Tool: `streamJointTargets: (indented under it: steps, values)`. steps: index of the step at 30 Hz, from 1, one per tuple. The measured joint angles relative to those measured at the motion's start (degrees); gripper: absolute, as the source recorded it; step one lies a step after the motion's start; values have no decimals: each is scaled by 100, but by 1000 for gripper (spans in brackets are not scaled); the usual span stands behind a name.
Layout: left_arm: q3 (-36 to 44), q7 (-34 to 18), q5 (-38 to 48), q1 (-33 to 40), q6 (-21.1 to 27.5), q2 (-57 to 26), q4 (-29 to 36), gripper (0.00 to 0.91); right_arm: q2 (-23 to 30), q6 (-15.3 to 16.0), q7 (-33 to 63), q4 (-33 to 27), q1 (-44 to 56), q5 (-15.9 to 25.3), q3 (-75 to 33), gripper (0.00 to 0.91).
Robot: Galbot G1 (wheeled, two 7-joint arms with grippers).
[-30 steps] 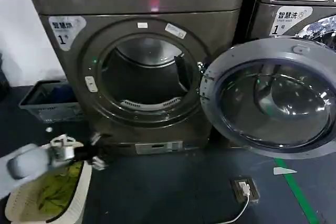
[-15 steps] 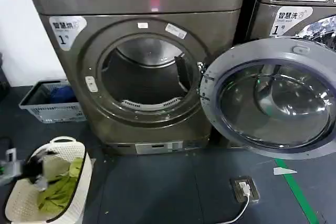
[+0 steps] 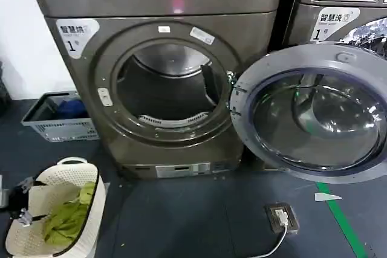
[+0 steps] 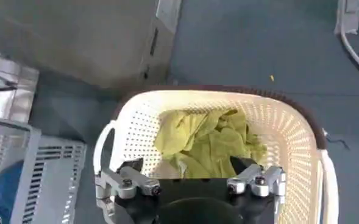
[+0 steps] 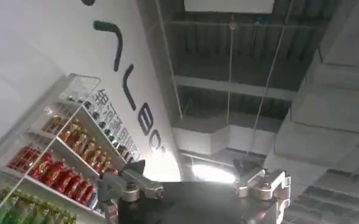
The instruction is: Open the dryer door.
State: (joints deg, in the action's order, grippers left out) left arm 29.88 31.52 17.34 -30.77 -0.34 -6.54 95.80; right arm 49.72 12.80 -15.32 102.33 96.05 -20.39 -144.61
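Looking down at the floor point(image 3: 181, 222), we see the dryer point(image 3: 157, 70) as the biggest thing before us, standing at the back with its round opening bare and the dark drum showing inside. The dryer door point(image 3: 314, 113) is swung fully open to the right of that opening, hinged at the dryer's right edge, so that its grey plastic inner face and bulging glass turn toward us. Behind the door stands a second machine point(image 3: 344, 4), touching or just beside the dryer's right side; we cannot tell which.

Near the floor's front left corner sits a cream laundry basket point(image 3: 91, 209) with a green cloth point(image 3: 69, 219) lying in it. A grey crate point(image 3: 57, 119) rests on the floor just left of the dryer, with something blue inside. A small floor socket point(image 3: 282, 216) with a white cable lies toward the front right, near a green stripe point(image 3: 341, 222) on the floor.

Our left gripper point(image 4: 190, 165) hangs above the near rim of the basket, its fingers point(image 4: 130, 182) spread wide apart and holding nothing; in the head view it shows at the left edge beside the basket point(image 3: 24, 200). Our right gripper point(image 5: 191, 179) points upward toward a ceiling and a wall with shelves of bottles, its fingers point(image 5: 261, 182) likewise wide apart and empty.
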Motion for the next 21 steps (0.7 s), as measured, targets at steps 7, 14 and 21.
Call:
streamJointTargets:
  steps: [7, 14, 21]
  values:
    - [0, 144, -133, -68, -47, -39, -7, 907, -1, -22, -6, -1, -18, 14, 0, 907]
    - [1, 157, -180, -71, -53, -20, -133, 907, 20, -45, -13, -6, -16, 17, -12, 907]
    - [9, 283, -425, -83, -78, -28, -207, 907, 21, -53, -16, -10, -10, 17, -24, 907]
